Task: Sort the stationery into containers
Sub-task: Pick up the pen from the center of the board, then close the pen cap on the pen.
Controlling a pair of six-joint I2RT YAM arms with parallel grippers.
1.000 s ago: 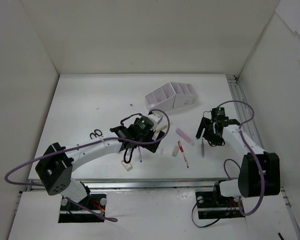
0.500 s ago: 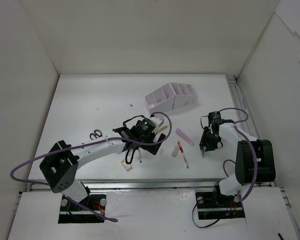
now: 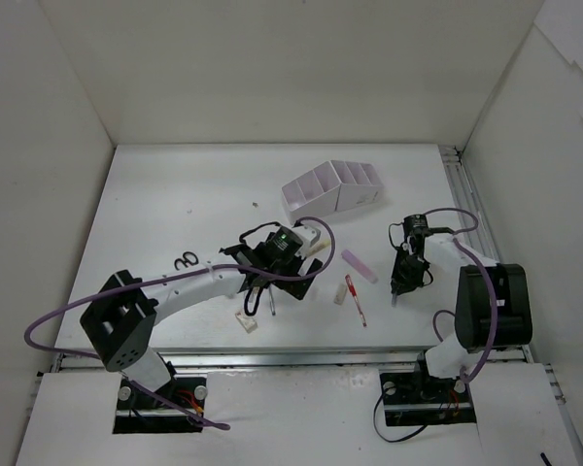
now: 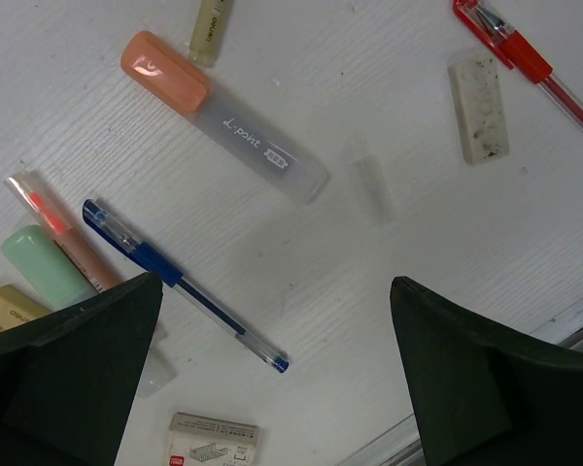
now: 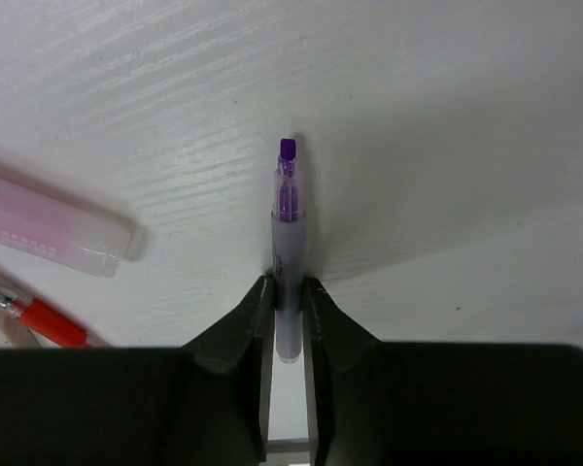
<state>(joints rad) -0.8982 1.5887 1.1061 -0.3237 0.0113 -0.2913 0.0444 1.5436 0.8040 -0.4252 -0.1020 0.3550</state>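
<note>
- Grip check: my right tool has its jaws drawn in against the lilac marker, one finger on each side of the barrel, pinching close to the tail end.
- The marker looks to lie flat on the surface, its uncapped purple tip pointing straight away from the tool.
- My hold sits far back on the barrel, so I judge the tip end may droop or swing once it leaves the surface. I should make sure the pinch is firm, then raise it slowly and straight up with the wrist level.
- A pink marker and a red pen lie to the left of my catch, apart from it. A straight lift should leave both alone.
- The organizer stands farther back and to the left of the right tool, well apart. Its compartments slant, so I would tilt the marker to match and feed it in endwise rather than drop it flat. I cannot tell from here which compartment suits it.
- My left tool is spread wide with nothing in it, hanging over a blue pen, with an orange highlighter just beyond.
- Its arm sits left of the route to the organizer, so I should keep the carry on the right side.
</note>
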